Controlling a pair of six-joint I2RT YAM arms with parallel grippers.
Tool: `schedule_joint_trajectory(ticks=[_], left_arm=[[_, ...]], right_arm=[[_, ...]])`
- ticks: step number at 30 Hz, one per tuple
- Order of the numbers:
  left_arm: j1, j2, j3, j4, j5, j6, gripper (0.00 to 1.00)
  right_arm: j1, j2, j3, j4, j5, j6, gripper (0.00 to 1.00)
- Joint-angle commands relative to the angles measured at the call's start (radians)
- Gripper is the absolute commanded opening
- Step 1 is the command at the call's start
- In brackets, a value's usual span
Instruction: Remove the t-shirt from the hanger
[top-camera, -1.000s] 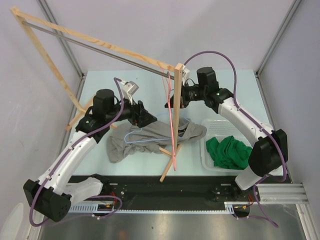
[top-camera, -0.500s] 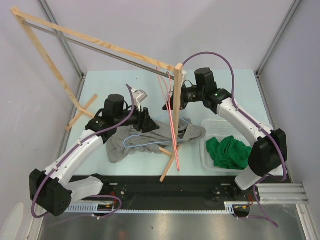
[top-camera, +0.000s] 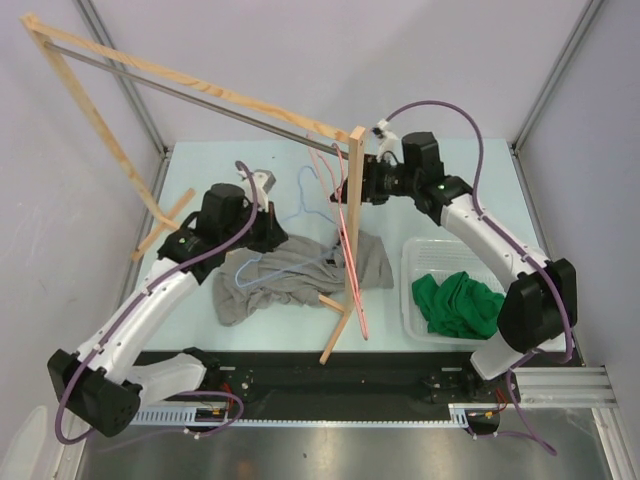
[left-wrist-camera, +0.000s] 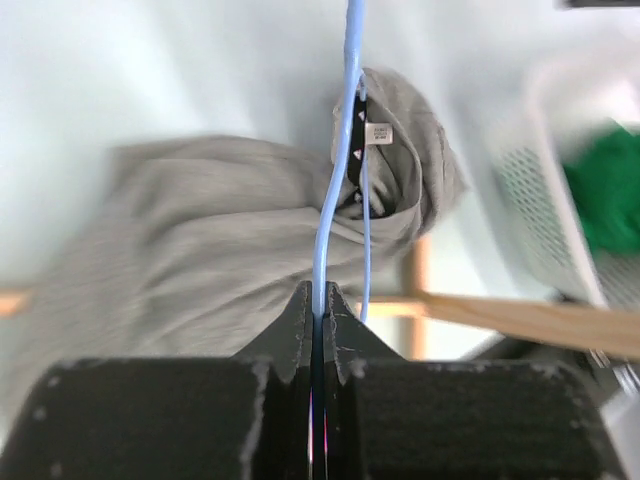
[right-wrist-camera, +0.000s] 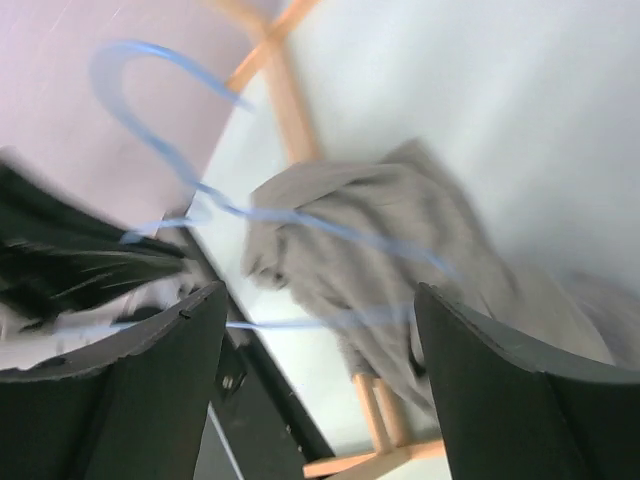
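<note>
While the left gripper (left-wrist-camera: 317, 300) clamps the blue hanger (left-wrist-camera: 325, 232) wire and the right gripper (right-wrist-camera: 315, 300) gapes empty, the grey t-shirt (top-camera: 290, 275) lies crumpled on the table (top-camera: 210, 170), collar round the hanger: extraction seems underway, next needing 1 gripper pinning cloth while the hanger slides out.

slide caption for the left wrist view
Left gripper clamped on the blue hanger, grey t-shirt crumpled on the table beyond.
</note>
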Motion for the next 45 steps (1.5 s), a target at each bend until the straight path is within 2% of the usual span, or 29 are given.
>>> schedule_joint_trajectory(ticks=[1,5,7,8,12,18,29,45], left_arm=[[0.001,-0.088,0.093,-0.153,-0.435,-0.088,0.0],[0.005,-0.203,0.045,-0.203,-0.549,-0.172,0.0],[0.005,-0.297,-0.028,-0.181,-0.561,-0.237,0.0],[0.003,-0.391,-0.053,-0.156,-0.581,-0.254,0.0],[0.003,-0.573,-0.081,-0.171,-0.645,-0.366,0.0],[0.003,-0.717,-0.046,-0.07,-0.531,-0.386,0.0],[0.003,-0.721,-0.032,0.125,-0.316,-0.409,0.0],[0.003,-0.603,0.005,0.301,-0.204,-0.421,0.0]], right_arm=[[-0.121,-0.084,-0.045,-0.048,0.214,0.205,0.81],[-0.276,-0.157,-0.16,-0.033,0.184,0.303,0.81],[-0.303,-0.202,-0.197,-0.028,0.176,0.308,0.81],[-0.31,-0.213,-0.203,-0.031,0.172,0.305,0.81],[-0.33,-0.268,-0.201,-0.051,0.167,0.287,0.81],[-0.333,-0.331,-0.197,-0.066,0.167,0.285,0.81],[-0.336,-0.4,-0.217,-0.092,0.17,0.271,0.81],[-0.343,-0.432,-0.26,-0.097,0.172,0.264,0.82]])
